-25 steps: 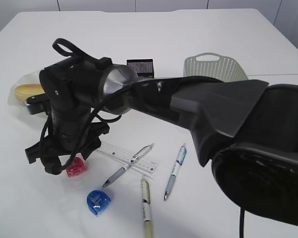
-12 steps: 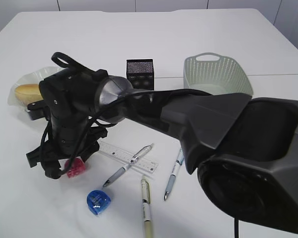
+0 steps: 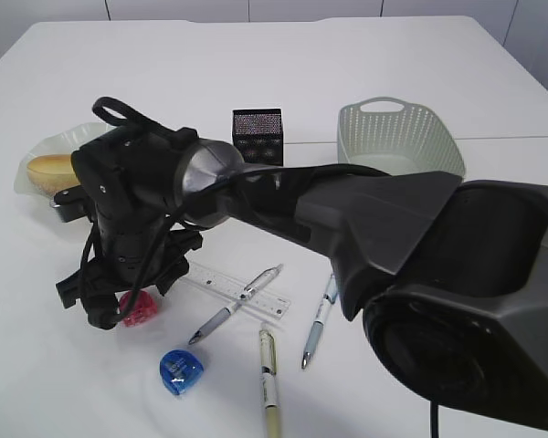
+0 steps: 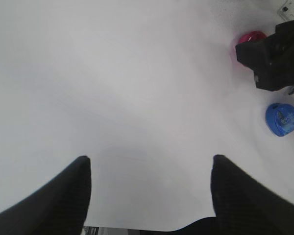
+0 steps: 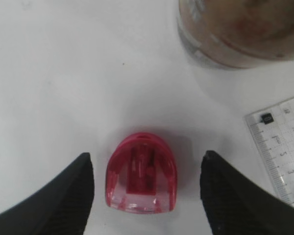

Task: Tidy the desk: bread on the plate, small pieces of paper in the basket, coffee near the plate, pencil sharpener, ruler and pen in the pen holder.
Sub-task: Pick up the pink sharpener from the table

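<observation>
My right gripper is open and reaches across to the left of the table. Its fingers flank a red pencil sharpener that lies on the table, without touching it. A blue pencil sharpener lies in front. A clear ruler and three pens lie to the right. The black mesh pen holder stands at the back. Bread sits on a plate. A coffee container is close ahead of the right gripper. My left gripper is open and empty.
A pale green basket stands at the back right. The left wrist view also shows the red sharpener, the blue sharpener and the right gripper's black body. No paper pieces are in view.
My right arm has swung a little, uncovering the pen holder, and its gripper has dropped lower around the red sharpener. The objects on the table have not moved.
</observation>
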Tool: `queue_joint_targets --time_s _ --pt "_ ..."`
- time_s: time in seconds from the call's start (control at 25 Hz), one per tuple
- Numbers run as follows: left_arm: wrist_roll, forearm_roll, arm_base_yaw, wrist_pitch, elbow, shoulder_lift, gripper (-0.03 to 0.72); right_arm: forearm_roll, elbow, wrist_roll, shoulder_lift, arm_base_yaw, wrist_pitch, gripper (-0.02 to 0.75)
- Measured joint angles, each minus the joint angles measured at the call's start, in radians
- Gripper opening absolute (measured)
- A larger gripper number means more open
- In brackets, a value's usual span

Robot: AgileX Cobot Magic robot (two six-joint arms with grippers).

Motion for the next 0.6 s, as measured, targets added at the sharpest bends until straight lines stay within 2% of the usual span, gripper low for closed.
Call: queue_joint_targets --time_s 0.16,0.36,0.6 --pt "0.002 0.000 0.000 0.000 0.000 0.000 0.557 0.005 0.000 0.000 0.000 0.000 0.002 0.484" --pt "0.002 0.000 0.000 0.002 0.000 0.000 0.557 0.005 0.000 0.002 0.002 0.000 0.004 0.421" --pt "0.004 0.000 0.000 0.002 0.000 0.000 0.557 0.019 0.000 0.002 0.008 0.000 0.007 0.409"
